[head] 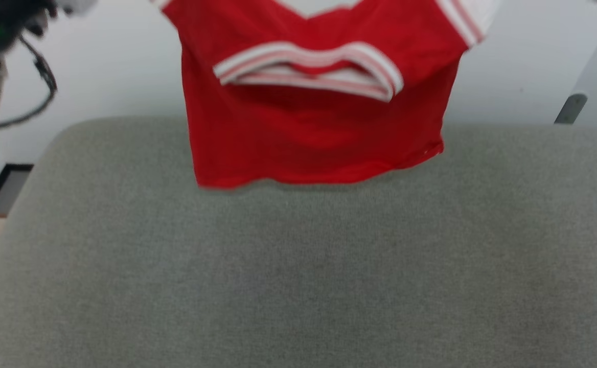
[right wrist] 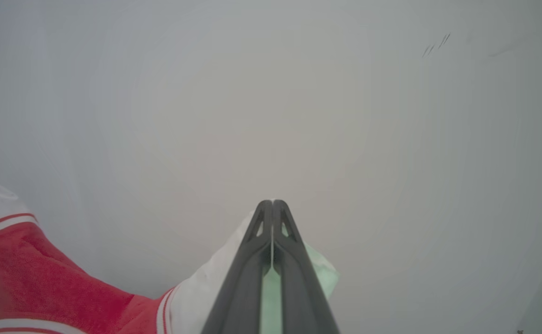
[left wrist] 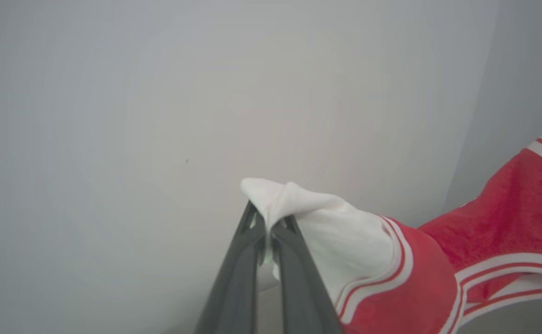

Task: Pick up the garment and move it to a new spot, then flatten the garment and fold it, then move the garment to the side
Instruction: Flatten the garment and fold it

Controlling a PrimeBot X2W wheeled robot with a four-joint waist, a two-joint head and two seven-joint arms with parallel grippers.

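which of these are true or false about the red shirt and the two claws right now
1. The garment lies flat on the grey surface. False: it hangs by its sleeves at the grey surface's far side.
2. The left claw is shut on a white sleeve. True.
3. The right claw is open and empty. False: it is shut on white cloth of the garment.
4. The striped collar faces the head view. True.

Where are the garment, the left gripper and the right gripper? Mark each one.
garment [head: 319, 143]: head view, red body below the striped collar.
left gripper [left wrist: 268, 218]: left wrist view, between fingertips pinching the white sleeve.
right gripper [right wrist: 272, 206]: right wrist view, between the closed fingertips.
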